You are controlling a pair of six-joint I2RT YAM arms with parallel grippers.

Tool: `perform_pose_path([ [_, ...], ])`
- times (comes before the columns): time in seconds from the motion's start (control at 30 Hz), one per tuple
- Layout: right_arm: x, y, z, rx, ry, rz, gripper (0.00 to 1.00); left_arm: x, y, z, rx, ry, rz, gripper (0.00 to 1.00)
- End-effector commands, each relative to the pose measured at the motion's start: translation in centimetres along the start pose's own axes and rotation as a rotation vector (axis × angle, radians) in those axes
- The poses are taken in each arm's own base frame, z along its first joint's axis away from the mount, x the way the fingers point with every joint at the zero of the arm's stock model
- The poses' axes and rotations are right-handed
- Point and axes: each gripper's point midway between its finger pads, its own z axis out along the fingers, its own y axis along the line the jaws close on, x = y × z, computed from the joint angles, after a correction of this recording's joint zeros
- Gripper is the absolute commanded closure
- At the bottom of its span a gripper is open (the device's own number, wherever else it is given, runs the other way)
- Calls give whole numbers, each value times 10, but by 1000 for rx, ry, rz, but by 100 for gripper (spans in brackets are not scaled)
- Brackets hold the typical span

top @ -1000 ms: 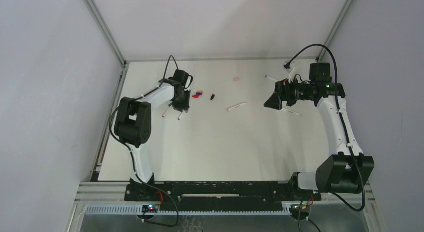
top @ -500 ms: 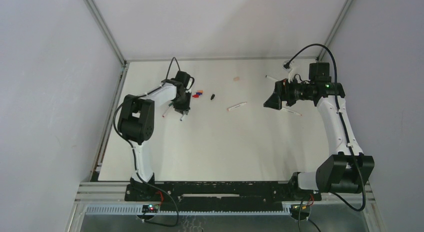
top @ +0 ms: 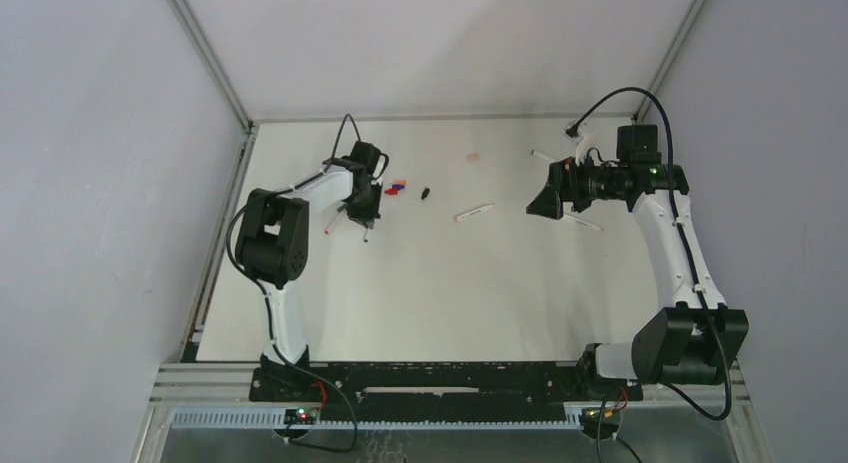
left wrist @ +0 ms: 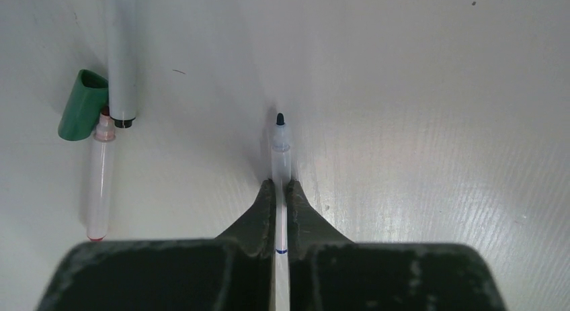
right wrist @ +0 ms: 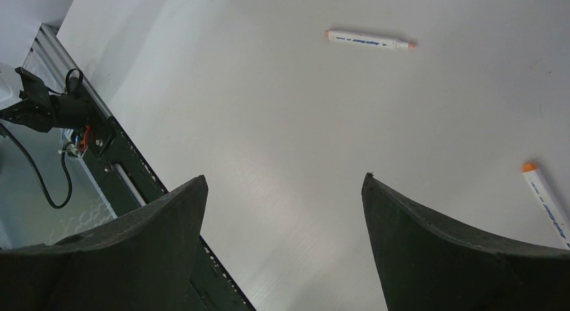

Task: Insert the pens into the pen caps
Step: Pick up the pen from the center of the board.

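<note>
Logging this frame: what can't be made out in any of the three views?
Left wrist view: dark-tipped pen, rear end cut off by the bottom edge.
Left wrist view: grey pen, cut off by the top edge.
Right wrist view: orange-tipped pen, cut off by the right edge.
Top view: caps, too small to show which way they open.

We read this as a robotics lab test cell: a white table boxed in by blank panels on aluminium posts. Well behind the left hand and right hand, a black rail carries the arm bases beside a lit circuit board.
</note>
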Motion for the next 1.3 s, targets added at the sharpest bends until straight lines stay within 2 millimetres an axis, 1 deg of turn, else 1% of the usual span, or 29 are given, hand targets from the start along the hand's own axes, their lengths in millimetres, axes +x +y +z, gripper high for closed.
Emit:
perform_pose_path([
  [0.0,-1,3,4,-23,3,-9,8,2,-4,2,21,1,10,100],
  [0.1,4,9,4,-36,28,-62,8,-1,-8,-6,47,-37,6,100],
  [0.17,5,13,3,-41,46,-124,9,-5,-12,-17,73,-85,-2,100],
  [0.23,1,19,0,-52,37,-201,9,-9,-20,-32,126,-142,-16,100],
  [0.3,-3,25,-3,-74,12,-266,9,-12,-30,-54,195,-217,-43,100],
  [0.33,-6,33,-2,-101,1,-301,10,-15,-36,-65,240,-263,-50,100],
  [0.37,-7,42,0,-134,-7,-337,12,-22,-45,-81,294,-321,-58,100],
  [0.4,-9,49,2,-154,-17,-362,13,-21,-54,-92,350,-366,-77,100],
  [0.43,-12,57,3,-173,-28,-391,13,-25,-63,-107,408,-427,-85,100],
  [0.53,-18,86,9,-245,-83,-550,14,-33,-96,-160,594,-614,-75,100],
  [0.6,-24,111,14,-295,-133,-669,13,-43,-119,-205,732,-775,-49,100],
  [0.67,-38,132,18,-326,-200,-718,12,-44,-136,-246,851,-904,-52,100],
  [0.77,-59,157,25,-348,-268,-646,13,-44,-152,-301,1001,-1069,-82,100],
  [0.8,-66,164,28,-350,-281,-581,13,-43,-153,-314,1027,-1109,-104,100],
  [0.83,-72,167,30,-343,-307,-568,13,-43,-153,-327,1058,-1154,-122,100],
  [0.9,-80,176,30,-359,-342,-470,14,-40,-153,-350,1104,-1226,-146,100],
  [1.0,-87,182,31,-372,-368,-385,16,-37,-154,-372,1175,-1287,-165,100],
  [1.1,-89,188,33,-394,-371,-323,23,-33,-156,-390,1256,-1305,-190,100],
  [1.27,-94,197,38,-423,-385,-257,30,-29,-165,-407,1339,-1313,-203,100],
])
